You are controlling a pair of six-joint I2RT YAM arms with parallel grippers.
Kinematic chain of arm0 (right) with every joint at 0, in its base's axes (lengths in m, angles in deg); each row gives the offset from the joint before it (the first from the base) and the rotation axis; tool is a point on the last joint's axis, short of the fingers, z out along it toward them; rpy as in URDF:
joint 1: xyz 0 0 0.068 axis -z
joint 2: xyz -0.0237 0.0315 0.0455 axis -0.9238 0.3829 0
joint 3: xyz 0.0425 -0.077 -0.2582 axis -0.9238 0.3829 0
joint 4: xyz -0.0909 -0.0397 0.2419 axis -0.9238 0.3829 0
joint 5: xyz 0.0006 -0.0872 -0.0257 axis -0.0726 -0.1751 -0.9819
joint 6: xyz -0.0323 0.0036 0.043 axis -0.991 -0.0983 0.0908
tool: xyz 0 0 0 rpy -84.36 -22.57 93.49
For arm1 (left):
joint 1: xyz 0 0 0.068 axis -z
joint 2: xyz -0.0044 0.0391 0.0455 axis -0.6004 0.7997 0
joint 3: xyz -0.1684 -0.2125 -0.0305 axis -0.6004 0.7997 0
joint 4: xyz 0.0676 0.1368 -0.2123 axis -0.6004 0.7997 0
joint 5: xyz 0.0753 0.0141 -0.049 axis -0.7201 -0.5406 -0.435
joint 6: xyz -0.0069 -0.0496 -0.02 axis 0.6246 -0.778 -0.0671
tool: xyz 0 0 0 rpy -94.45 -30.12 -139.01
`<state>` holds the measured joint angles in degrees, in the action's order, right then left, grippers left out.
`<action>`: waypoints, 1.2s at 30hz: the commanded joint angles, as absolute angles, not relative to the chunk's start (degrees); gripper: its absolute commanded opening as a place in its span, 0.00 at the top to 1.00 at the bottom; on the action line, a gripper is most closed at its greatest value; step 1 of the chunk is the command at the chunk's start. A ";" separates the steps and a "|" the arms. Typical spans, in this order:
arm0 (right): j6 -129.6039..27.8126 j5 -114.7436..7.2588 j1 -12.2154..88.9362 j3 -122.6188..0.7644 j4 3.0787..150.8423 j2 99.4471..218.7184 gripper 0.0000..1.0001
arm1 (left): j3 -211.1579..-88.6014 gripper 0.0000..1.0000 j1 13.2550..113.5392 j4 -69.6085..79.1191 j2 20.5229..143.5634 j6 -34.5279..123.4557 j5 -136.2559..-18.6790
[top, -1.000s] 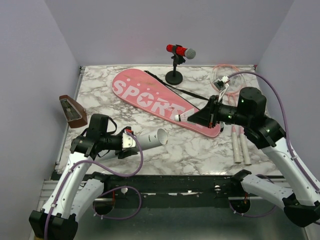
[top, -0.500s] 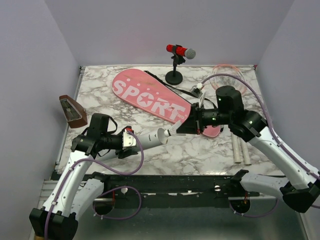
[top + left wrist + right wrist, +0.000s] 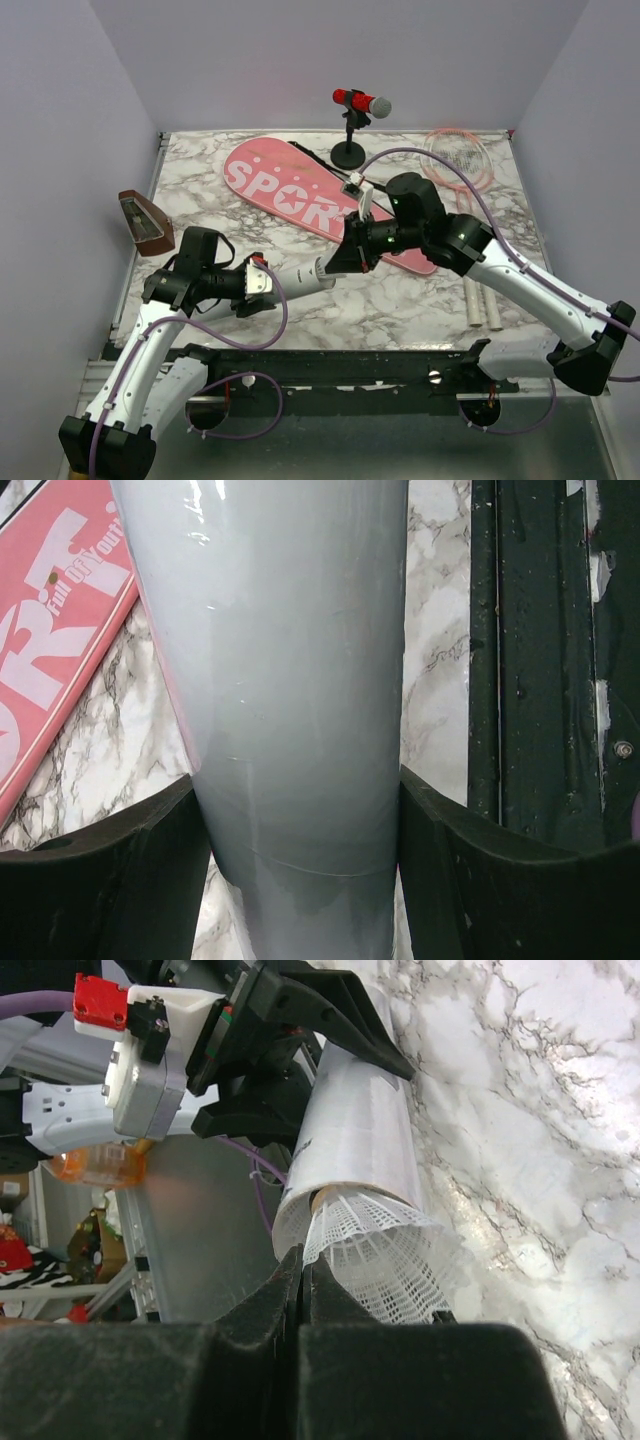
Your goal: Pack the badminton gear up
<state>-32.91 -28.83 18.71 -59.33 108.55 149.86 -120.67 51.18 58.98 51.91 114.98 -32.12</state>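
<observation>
Step in hand: loading the shuttlecock (image 3: 385,1250) into the tube (image 3: 300,275). The left tool (image 3: 258,284) clamps the tube over the desk (image 3: 400,300), near its front, left of centre. The tube's long axis runs left-right, mouth facing right. The right tool (image 3: 300,1295) is closed, pinching the shuttlecock's skirt, narrow end in the mouth. Next, I judge, a straight push along that axis, then release.

**Where things lie on my desk**

The tube (image 3: 298,279) is held front left over the desk (image 3: 400,300), gripped between the fingers of my left claw (image 3: 264,283), its mouth pointing right. The shuttle (image 3: 385,1250) sits at that mouth, narrow end inside, pinched in my right claw (image 3: 343,262). Behind the tube the bag (image 3: 290,190) lies aslant from back left toward the middle right, with my right arm over its right end. The mic (image 3: 360,102) stands behind the bag at back centre. The rackets (image 3: 472,300) lie along the right side, heads at the back corner. The box (image 3: 145,222) sits at the left edge.
</observation>
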 commanded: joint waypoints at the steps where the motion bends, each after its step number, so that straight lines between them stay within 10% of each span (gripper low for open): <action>1: -32.23 -28.69 17.39 -60.97 103.53 151.56 0.91 | -122.18 0.48 51.40 59.33 51.11 116.60 -29.83; 10: -31.52 -32.11 16.77 -60.53 102.11 149.73 0.44 | -122.18 0.47 51.40 60.12 50.67 117.12 -29.66; 36: -31.17 -53.31 16.77 -48.76 108.54 135.66 0.41 | -123.50 0.48 51.40 60.21 49.70 114.67 -27.28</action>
